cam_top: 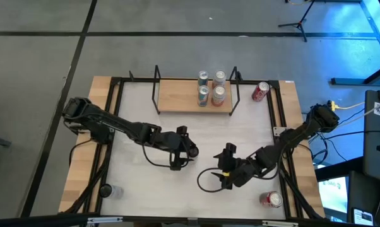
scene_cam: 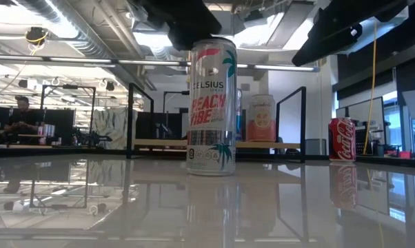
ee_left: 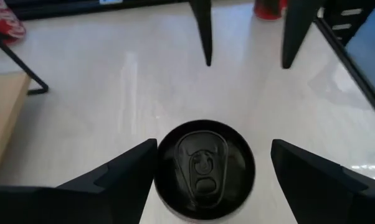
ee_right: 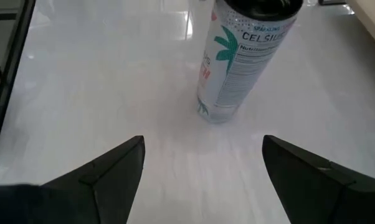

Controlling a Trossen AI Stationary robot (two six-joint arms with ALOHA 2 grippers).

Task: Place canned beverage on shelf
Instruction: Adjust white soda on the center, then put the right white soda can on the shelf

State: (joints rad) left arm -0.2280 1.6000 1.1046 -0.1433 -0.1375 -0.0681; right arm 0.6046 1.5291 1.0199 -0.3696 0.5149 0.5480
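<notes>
A tall white Celsius can [scene_cam: 211,107] stands upright on its base on the white tabletop. My left gripper [ee_left: 212,149] is open above it, slanting down, with a finger on either side of the can's black top [ee_left: 205,168]. My right gripper [ee_right: 203,162] is open and empty, well above the table, a little toward the right and near edge from the can [ee_right: 237,56]. The light-wood shelf [cam_top: 177,98] with black rod uprights stands at the table's far edge and carries several cans [cam_top: 211,88]. My left gripper comes at the can from above. One finger [ee_left: 134,165] stands right against the can's upper rim [ee_left: 159,163]; I cannot tell whether it touches. The other finger [ee_left: 293,165] is clear of the can. The can stands upright on the table.
A red cola can [cam_top: 261,91] stands on the table just right of the shelf. Another red can [cam_top: 272,200] stands near the front right corner. A white can with a black top stands at the front left. Black frame rails [cam_top: 117,113] run along the table's sides.
</notes>
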